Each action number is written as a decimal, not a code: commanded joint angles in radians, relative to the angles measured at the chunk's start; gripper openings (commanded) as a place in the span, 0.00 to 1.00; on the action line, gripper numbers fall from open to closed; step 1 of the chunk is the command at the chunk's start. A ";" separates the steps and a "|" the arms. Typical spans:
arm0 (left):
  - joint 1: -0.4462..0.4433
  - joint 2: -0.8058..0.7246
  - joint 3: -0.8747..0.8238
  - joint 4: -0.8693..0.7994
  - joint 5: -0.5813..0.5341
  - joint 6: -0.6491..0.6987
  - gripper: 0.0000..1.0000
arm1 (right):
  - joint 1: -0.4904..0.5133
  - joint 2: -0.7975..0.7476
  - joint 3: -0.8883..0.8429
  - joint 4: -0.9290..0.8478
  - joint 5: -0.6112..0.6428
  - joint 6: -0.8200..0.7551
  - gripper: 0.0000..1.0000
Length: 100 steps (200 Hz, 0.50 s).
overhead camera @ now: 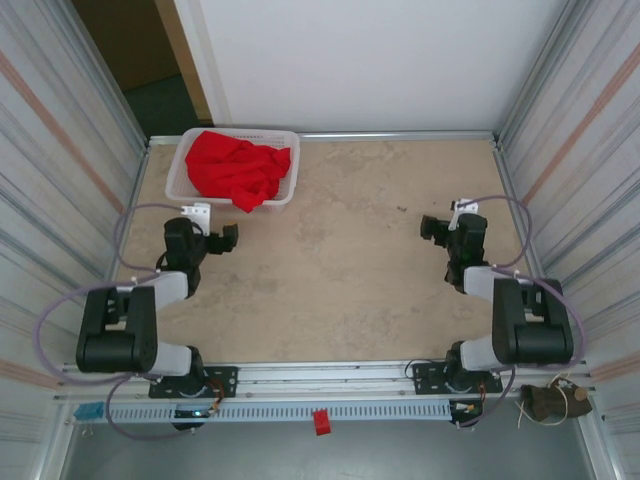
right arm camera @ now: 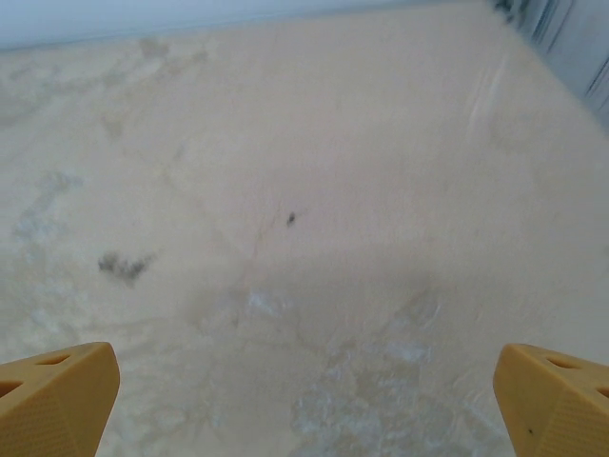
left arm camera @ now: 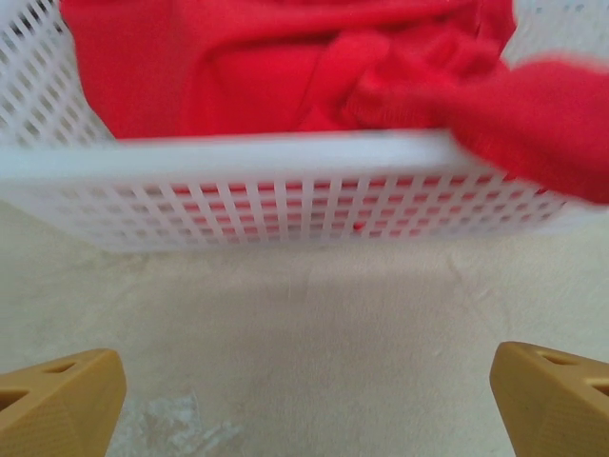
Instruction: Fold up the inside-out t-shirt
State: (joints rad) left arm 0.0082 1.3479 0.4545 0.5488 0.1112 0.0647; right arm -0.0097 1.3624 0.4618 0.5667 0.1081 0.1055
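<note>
The inside-out t-shirt (overhead camera: pixel 238 168) is a crumpled bright red heap in the white mesh basket (overhead camera: pixel 180 165) at the table's back left; part of it hangs over the basket's front rim. Seen from the left wrist, the t-shirt (left arm camera: pixel 285 67) fills the basket (left arm camera: pixel 285 195) just ahead. My left gripper (overhead camera: pixel 226 238) hovers a little in front of the basket, open, with only bare table between its yellow fingertips (left arm camera: pixel 57 405). On the right side of the table my right gripper (overhead camera: pixel 434 228) stands open over bare tabletop, its fingertips (right arm camera: pixel 52 400) wide apart.
Corrugated metal walls close in the table on the left and right, with a white wall at the back. The beige tabletop (overhead camera: pixel 350 260) stretches between the two arms. A small dark speck (right arm camera: pixel 290 218) lies on the table ahead of the right gripper.
</note>
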 commanded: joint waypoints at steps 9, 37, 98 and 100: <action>0.018 -0.193 0.049 -0.220 -0.056 -0.048 0.99 | 0.000 -0.174 0.162 -0.321 0.079 0.163 0.99; 0.019 -0.380 0.173 -0.496 -0.137 -0.209 0.99 | -0.112 -0.248 0.337 -0.630 -0.071 0.563 0.99; 0.018 -0.383 0.528 -0.934 -0.074 -0.404 0.99 | 0.045 -0.144 0.673 -0.906 -0.374 0.496 0.99; 0.018 -0.376 0.541 -0.940 -0.068 -0.405 0.99 | 0.057 -0.140 0.677 -0.908 -0.372 0.495 0.99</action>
State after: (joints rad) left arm 0.0208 0.9257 0.9096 -0.1898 -0.0154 -0.2497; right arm -0.0685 1.1919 1.0649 -0.1612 -0.1745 0.5953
